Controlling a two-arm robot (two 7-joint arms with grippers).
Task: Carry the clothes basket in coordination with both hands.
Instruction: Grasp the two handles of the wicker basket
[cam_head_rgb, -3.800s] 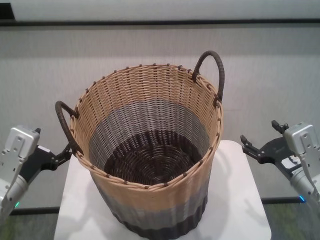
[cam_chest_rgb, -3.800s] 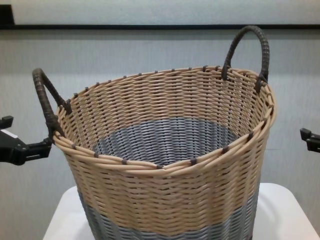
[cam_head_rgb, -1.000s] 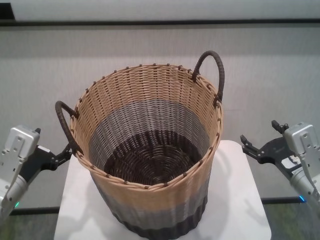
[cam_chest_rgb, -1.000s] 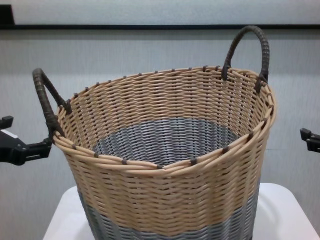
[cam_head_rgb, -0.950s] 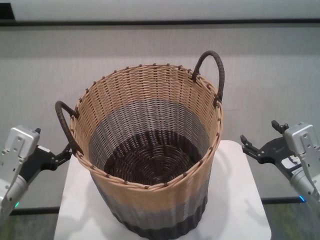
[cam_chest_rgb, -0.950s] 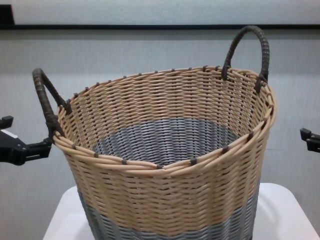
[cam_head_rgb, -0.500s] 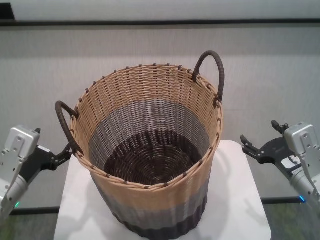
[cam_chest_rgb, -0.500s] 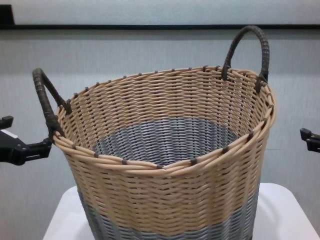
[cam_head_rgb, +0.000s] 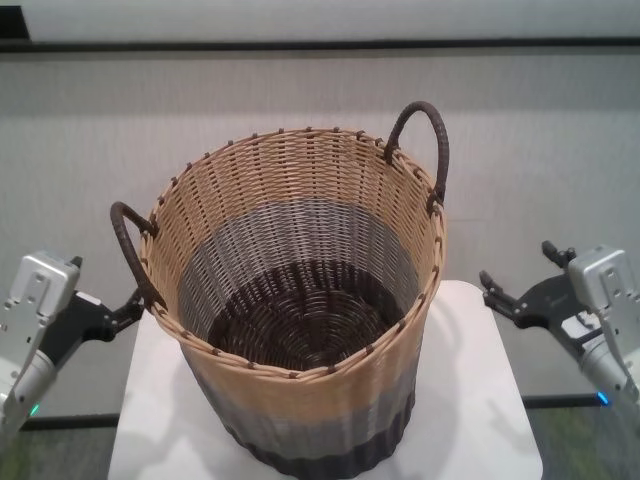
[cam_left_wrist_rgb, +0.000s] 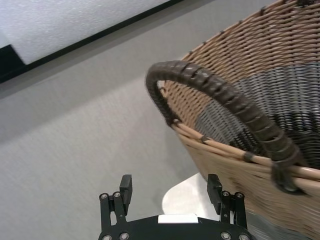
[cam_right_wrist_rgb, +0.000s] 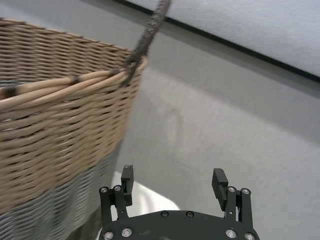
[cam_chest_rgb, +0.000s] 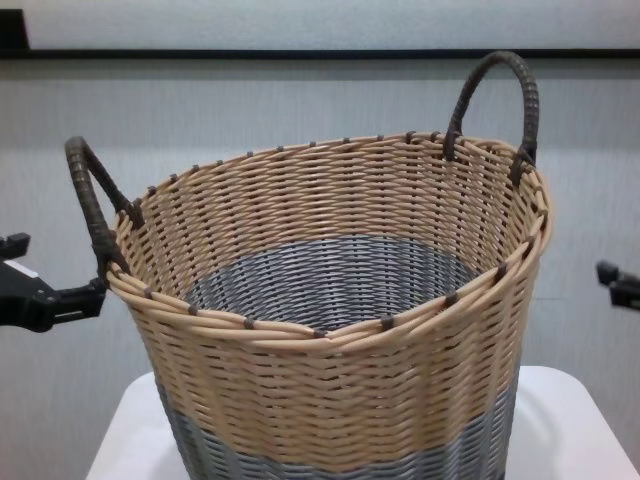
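Note:
The clothes basket stands upright on a white table top; it is round wicker, tan above grey above a dark base. One dark loop handle sticks out on its left side, the other handle rises at the back right. My left gripper is open just outside the left handle, with nothing between its fingers. My right gripper is open too, a gap away from the basket's right wall. Both show at the edges of the chest view: left gripper, right gripper.
A grey wall with a dark strip runs behind the basket. The small rounded table top is barely wider than the basket. Floor shows below on either side, under both arms.
Almost nothing: the basket has not moved, and both grippers stay open at its sides, drifting only a trifle.

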